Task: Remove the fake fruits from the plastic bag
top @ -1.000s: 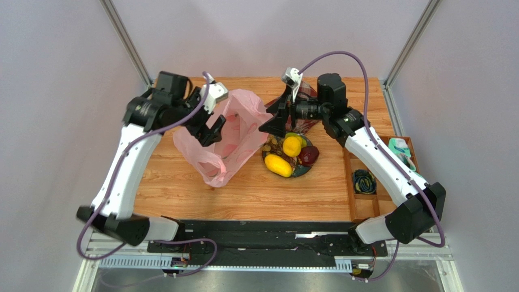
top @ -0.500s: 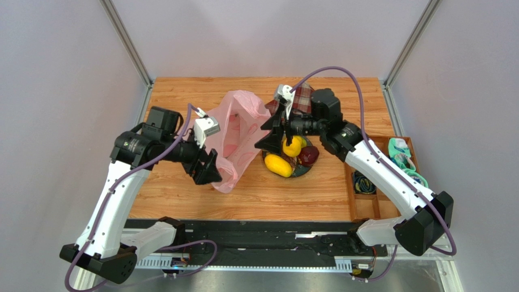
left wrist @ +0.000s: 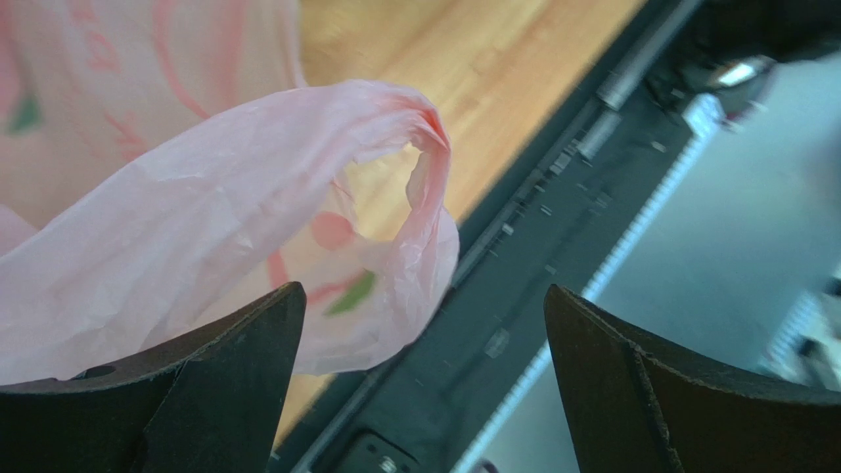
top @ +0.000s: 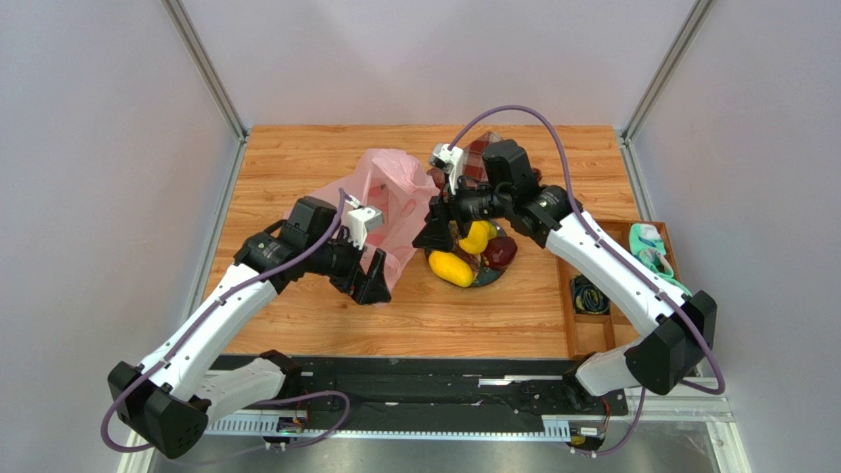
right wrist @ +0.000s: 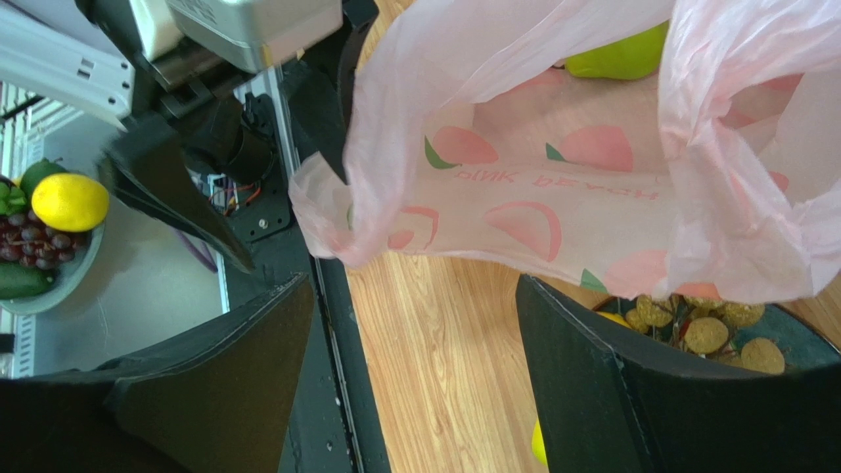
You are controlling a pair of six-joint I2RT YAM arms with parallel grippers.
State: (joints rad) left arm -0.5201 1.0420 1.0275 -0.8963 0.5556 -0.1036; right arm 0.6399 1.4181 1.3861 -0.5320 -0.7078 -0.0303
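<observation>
Thin, crinkly translucent pink bag (top: 391,193) w/ peach print, mouth open.

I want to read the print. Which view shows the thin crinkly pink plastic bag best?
Right wrist: the bag fills much of the frame, mouth open, peach prints and lettering legible. Top external shows it nearly whole but small, print unreadable. Left wrist shows mostly one crumpled handle loop, close up.
</observation>
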